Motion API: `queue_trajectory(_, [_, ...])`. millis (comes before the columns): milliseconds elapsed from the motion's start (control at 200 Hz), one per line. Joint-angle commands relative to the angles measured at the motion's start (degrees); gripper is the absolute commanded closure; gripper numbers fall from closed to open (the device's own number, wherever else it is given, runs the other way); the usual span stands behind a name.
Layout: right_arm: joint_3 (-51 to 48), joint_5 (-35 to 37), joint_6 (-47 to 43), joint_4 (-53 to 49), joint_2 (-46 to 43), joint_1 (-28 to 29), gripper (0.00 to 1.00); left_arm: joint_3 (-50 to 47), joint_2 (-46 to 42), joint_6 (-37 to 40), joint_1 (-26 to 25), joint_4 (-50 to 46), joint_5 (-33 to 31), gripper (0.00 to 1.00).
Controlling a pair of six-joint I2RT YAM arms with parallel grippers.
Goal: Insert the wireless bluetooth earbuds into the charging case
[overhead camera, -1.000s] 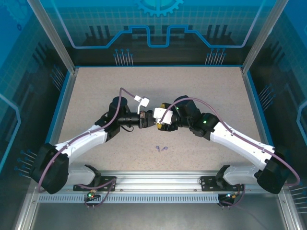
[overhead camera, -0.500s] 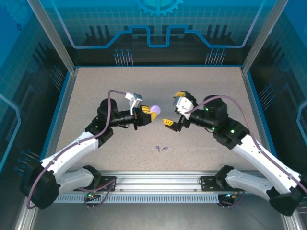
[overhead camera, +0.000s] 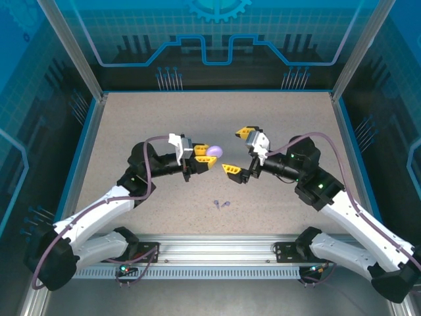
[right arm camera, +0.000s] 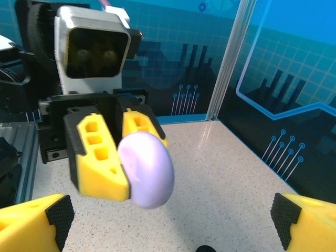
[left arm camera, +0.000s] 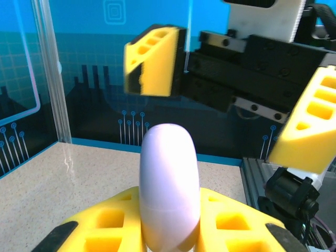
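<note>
Speckled tabletop (overhead camera: pixel 131 118) bore tiny, probably light, slippery earbuds (overhead camera: pixel 222 204) lower centre, best pinched by stems; left gripper (overhead camera: pixel 204 156) clamped lilac case (overhead camera: pixel 213 151), right gripper (overhead camera: pixel 237 151) gaped

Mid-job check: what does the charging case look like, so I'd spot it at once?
Find the middle of the speckled table. There the left hand is shut on a smooth, pale lavender, egg-shaped case. Unlike the tiny purple earbuds lying on the table nearer its front edge, it is rounded, much bigger and held.
</note>
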Motion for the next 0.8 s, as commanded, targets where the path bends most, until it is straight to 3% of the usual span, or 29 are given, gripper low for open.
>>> queue_trajectory(0, [3.33, -1.27, -1.43, 1.43, 1.8, 0.55, 0.0, 0.28, 0.18, 2.62, -0.8, 2.7, 1.52, 0.89])
queue_trajectory(225, [5.27, -1.1, -2.63, 1.4, 4.96, 0.52, 0.02, 0.45, 0.26, 2.92, -1.08, 2.25, 1.29, 0.9])
queue_trajectory(570, [8.44, 0.35, -3.6, -1.11, 7.41, 0.15, 0.17, 0.28, 0.17, 2.89, -1.21, 1.94, 1.02, 0.9])
queue_trajectory(795, [10.42, 1.11, -4.1, -2.45, 8.63, -0.62, 0.19, 0.08, 0.0, 3.13, -1.22, 1.66, 0.85, 0.9])
